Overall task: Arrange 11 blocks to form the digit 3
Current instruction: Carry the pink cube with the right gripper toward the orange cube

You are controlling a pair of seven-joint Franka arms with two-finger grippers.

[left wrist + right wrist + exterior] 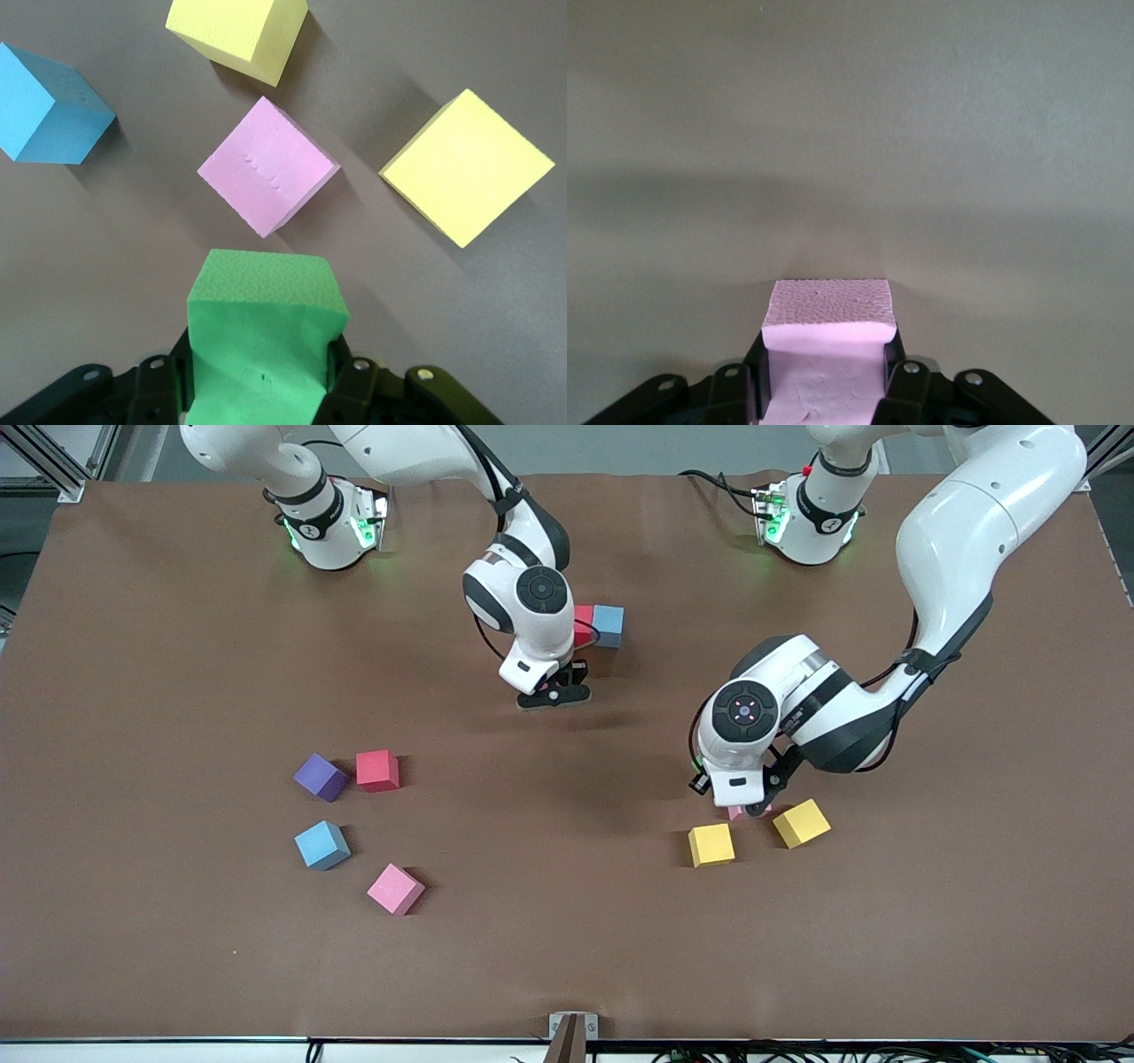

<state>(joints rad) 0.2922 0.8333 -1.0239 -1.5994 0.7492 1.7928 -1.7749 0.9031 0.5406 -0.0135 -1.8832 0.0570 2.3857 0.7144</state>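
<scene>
My left gripper [753, 802] is shut on a green block [266, 336] and hangs just over a pink block [268, 166]. That pink block lies between two yellow blocks [711, 844] [801, 823], with a light blue block [49, 106] close by. My right gripper [556, 691] is shut on a pink block [829, 328] over bare table at mid-table, beside a touching red block [582, 624] and blue block [608, 624]. Loose toward the right arm's end lie purple [320, 777], red [377, 770], light blue [322, 844] and pink [395, 888] blocks. No digit 3 is in view.
The brown table mat [567, 957] runs bare along the edge nearest the front camera. A small metal bracket [573, 1027] sits at the middle of that edge. Both robot bases stand along the edge farthest from the camera.
</scene>
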